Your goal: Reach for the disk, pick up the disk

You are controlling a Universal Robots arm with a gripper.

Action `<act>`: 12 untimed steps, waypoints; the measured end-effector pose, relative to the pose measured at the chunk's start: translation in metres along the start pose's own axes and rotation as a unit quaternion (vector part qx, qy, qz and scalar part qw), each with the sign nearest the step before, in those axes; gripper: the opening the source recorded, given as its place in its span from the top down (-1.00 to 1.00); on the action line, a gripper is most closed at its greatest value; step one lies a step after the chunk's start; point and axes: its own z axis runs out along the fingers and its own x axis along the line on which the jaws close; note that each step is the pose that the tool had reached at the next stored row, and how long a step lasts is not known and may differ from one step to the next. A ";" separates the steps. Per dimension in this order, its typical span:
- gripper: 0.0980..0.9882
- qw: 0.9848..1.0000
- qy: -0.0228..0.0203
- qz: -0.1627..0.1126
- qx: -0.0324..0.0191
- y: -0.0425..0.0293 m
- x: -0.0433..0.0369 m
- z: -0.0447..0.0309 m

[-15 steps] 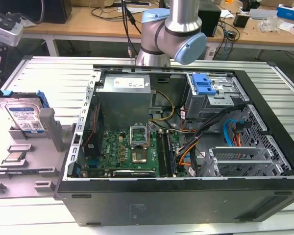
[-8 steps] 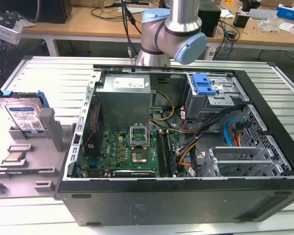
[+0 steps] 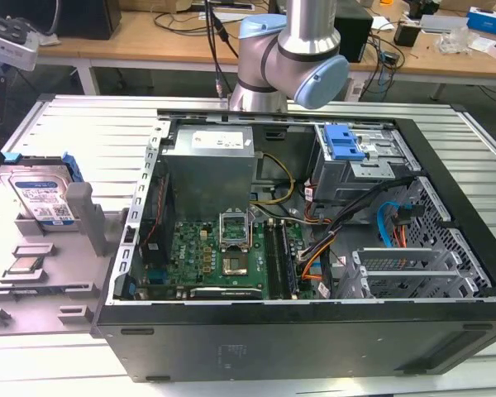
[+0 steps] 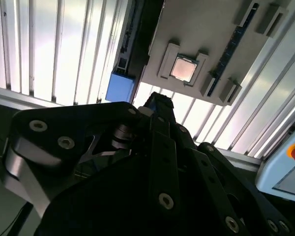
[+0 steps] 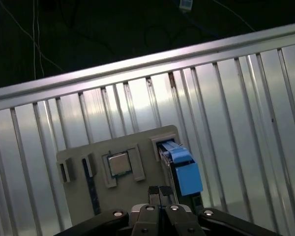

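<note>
One arm: a grey robot arm with light blue caps [image 3: 285,45] stands behind the open black computer case [image 3: 298,335] in the exterior view.
Gripper: the black gripper [image 5: 160,192] hangs over the tray and holds nothing.
Fingers: in the first wrist view the two black fingertips [image 5: 154,192] sit pressed close, with hardly any gap between them.
Disk: the flat silver disk with a white-and-blue label [image 3: 40,198] stands on its edge in a slot of the tray, at the exterior view's left, well apart from the computer case.
Bracket: a bright blue plastic bracket [image 5: 183,169] is clipped around the disk. In the first wrist view the disk shows edge-on, and the fingertips are near the bracket but apart from it.
Tray: the flat grey plastic tray [image 3: 45,248] lies on the table beside the computer case.
Chip: a small square silver chip [image 5: 119,163] lies flat in its own pocket of the tray, near the disk.
Table: the silver metal table with long ribs [image 3: 74,124] carries the tray and the computer case.
</note>
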 end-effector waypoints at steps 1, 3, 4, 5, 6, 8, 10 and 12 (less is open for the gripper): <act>0.98 1.000 0.000 -0.009 0.000 0.0000 0.0000 0.0000; 0.98 1.000 0.001 -0.021 0.000 0.0000 0.0000 0.0000; 0.98 1.000 0.001 -0.027 0.000 0.0000 0.0000 0.0000; 0.98 0.999 0.001 -0.034 0.000 0.0000 0.0000 0.0000; 0.98 0.999 0.001 -0.039 0.000 0.0000 0.0000 0.0000; 0.98 0.999 0.002 -0.052 0.000 0.0000 0.0000 0.0000; 0.98 0.998 0.002 -0.065 0.000 0.0000 0.0000 0.0000; 0.98 0.996 0.003 -0.084 0.000 0.0000 0.0000 0.0000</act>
